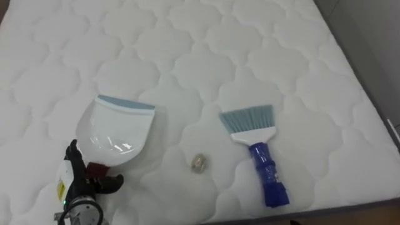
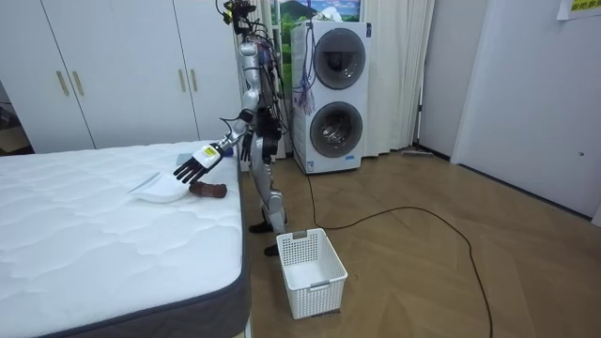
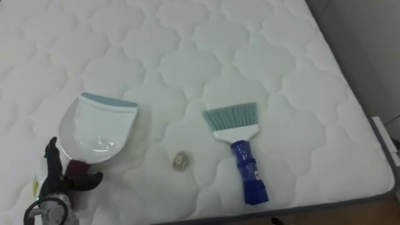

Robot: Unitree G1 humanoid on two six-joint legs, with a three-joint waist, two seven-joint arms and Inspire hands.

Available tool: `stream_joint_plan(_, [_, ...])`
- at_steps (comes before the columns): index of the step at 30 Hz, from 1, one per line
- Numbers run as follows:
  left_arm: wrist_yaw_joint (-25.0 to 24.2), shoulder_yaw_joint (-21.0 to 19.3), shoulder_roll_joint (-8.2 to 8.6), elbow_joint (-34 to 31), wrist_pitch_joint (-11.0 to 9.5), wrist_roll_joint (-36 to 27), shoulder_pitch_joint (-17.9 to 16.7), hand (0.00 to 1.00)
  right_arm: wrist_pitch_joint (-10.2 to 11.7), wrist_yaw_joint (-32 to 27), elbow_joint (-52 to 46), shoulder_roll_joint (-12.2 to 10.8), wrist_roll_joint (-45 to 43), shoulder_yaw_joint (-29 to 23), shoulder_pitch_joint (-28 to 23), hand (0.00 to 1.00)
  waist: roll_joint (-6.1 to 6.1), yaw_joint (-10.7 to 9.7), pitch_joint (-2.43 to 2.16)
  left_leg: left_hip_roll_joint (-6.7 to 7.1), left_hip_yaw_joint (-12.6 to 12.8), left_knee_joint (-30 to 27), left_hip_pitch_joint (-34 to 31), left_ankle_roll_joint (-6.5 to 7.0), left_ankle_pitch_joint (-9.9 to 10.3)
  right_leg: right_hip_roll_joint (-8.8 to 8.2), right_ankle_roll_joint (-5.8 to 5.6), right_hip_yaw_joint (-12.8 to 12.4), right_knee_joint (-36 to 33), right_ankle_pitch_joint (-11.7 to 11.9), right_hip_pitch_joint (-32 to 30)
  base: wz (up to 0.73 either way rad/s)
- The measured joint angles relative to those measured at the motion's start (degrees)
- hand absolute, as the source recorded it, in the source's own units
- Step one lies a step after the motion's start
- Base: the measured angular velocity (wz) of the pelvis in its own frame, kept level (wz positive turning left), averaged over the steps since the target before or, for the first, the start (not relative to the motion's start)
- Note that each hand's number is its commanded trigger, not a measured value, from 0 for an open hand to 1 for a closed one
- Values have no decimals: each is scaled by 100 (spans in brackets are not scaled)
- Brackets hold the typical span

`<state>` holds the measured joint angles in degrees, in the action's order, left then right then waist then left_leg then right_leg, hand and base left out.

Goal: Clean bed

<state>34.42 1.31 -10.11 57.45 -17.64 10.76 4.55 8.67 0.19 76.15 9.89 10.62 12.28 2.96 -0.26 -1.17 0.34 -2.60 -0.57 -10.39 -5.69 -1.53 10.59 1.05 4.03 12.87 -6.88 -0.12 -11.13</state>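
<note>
Left hand (image 1: 79,179), fingers (image 1: 74,155) spread apart, at the dustpan (image 1: 115,128) handle; brush (image 1: 257,156) well apart.

On the bed (image 1: 187,37) the dustpan (image 1: 115,128) lies by the near left corner, the left hand (image 1: 78,178) at its handle. The brush (image 1: 256,144) lies well apart to its right. A small scrap (image 1: 199,162) sits between them, nearer the near edge, and a basket (image 2: 310,272) stands on the floor (image 2: 423,282) beside the bed.
</note>
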Motion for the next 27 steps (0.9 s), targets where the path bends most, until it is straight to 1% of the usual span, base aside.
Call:
stream_joint_plan(8, [43,31,0,0,0,-10,-26,0,2,-2,1,-1,50,5,-12,0,-16,-15,1,5,9,1,30,5,0,-11,-10,21,2,-28,33,3])
stream_joint_plan(13, [111,175,-3,0,-2,-174,-26,0,3,-12,-6,1,56,12,-59,0,-21,-16,6,13,39,-7,46,7,-2,-26,-38,21,8,-89,79,8])
stream_joint_plan(16, [116,177,-5,3,-2,-253,-26,0,6,-5,-18,15,50,25,-71,0,-24,2,21,13,71,-10,35,7,-2,-27,-41,6,6,-103,69,0])
stream_joint_plan(18, [116,177,-5,5,-2,-276,-26,0,6,-2,-36,32,47,34,-72,0,-22,4,39,13,104,-10,14,7,-2,-33,-51,5,5,-123,54,0])
stream_joint_plan(20, [115,177,-6,5,-2,-279,-25,0,6,-1,-42,43,47,43,-70,0,-22,8,39,13,151,-10,-18,7,-2,-36,-53,3,1,-129,20,0])
stream_joint_plan(22, [106,177,-8,114,-12,-276,-9,0,6,5,-47,60,35,61,-65,0,-25,6,46,13,187,-11,-43,7,-2,-48,-54,-8,-3,-128,-11,-2])
stream_joint_plan(23, [95,177,-10,261,-13,-271,12,0,6,6,-40,65,27,60,-66,0,-28,1,47,15,199,-14,-57,7,-2,-82,-54,-5,-16,-128,-27,-3])
stream_joint_plan(25, [57,180,-11,664,-8,-277,108,0,3,14,-4,66,30,69,-41,0,-51,-5,62,21,201,-13,-96,7,-2,-89,-55,17,-41,-132,-83,-2])
stream_joint_plan(26, [16,176,-14,746,-6,-282,122,0,3,25,-4,66,29,71,-29,0,-59,-5,68,21,203,-15,-112,7,-2,-89,-56,25,-51,-134,-103,0])
stream_joint_plan(27, [-58,177,-13,847,10,-325,135,0,2,54,21,65,30,71,27,0,-81,-9,92,24,203,-15,-131,8,-2,-95,-58,35,-63,-140,-124,3])
